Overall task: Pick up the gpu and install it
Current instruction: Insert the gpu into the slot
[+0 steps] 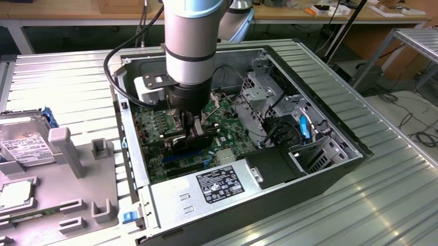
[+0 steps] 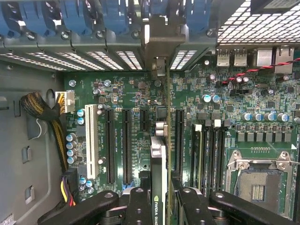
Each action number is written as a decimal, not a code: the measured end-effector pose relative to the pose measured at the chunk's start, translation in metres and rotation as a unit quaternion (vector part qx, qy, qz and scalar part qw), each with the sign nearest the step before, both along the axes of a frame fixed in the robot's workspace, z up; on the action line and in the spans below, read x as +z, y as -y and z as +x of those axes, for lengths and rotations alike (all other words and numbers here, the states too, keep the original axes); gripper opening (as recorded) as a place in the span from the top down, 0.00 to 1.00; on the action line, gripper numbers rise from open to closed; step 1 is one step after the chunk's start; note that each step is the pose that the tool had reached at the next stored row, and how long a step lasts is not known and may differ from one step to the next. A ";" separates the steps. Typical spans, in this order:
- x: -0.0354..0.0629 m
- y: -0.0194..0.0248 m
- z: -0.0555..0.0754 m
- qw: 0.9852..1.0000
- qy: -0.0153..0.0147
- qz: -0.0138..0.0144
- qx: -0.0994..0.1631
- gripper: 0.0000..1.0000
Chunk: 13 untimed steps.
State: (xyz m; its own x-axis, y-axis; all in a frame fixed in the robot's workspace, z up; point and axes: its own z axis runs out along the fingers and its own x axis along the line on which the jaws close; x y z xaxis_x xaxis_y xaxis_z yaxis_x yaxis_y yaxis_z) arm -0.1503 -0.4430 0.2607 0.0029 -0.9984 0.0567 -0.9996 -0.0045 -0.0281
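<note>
Jaws (image 2: 160, 187) grip gpu (image 2: 158, 180), edge-on, blk w/ green PCB.

The fingers (image 2: 176, 187) are closed on the gpu (image 2: 158, 180), held edge-on over the green motherboard (image 2: 126, 93); its metal bracket (image 2: 161, 40) is near the case's slotted rear wall (image 2: 84, 51); a white slot (image 2: 91, 140) and dark slots (image 2: 127, 145) lie to one side, memory slots (image 2: 213, 154) and the CPU socket (image 2: 258, 185) to the other.

There is one robot arm (image 1: 190, 46), one claw (image 2: 158, 180), one gpu (image 2: 157, 201), one computer case (image 1: 174, 187), one white slot (image 2: 91, 140), one processor socket (image 2: 258, 187) and, at left, one white-labelled hard drive (image 1: 24, 143).
</note>
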 end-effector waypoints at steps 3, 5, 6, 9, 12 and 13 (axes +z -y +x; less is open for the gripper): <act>-0.0014 0.0000 0.000 1.000 0.000 0.000 0.000 0.73; -0.0015 0.0000 0.000 1.000 0.000 0.000 0.000 0.73; -0.0015 0.0000 0.000 1.000 0.000 0.000 0.000 0.73; -0.0015 0.0000 0.000 1.000 0.000 0.000 0.000 0.73; -0.0015 0.0000 0.000 1.000 0.000 0.000 0.000 0.73; -0.0017 0.0000 0.000 1.000 0.001 0.000 0.000 0.73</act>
State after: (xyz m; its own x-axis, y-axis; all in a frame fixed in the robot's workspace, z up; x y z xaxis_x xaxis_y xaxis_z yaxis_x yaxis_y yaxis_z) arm -0.1503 -0.4430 0.2590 0.0028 -0.9984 0.0568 -0.9996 -0.0045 -0.0294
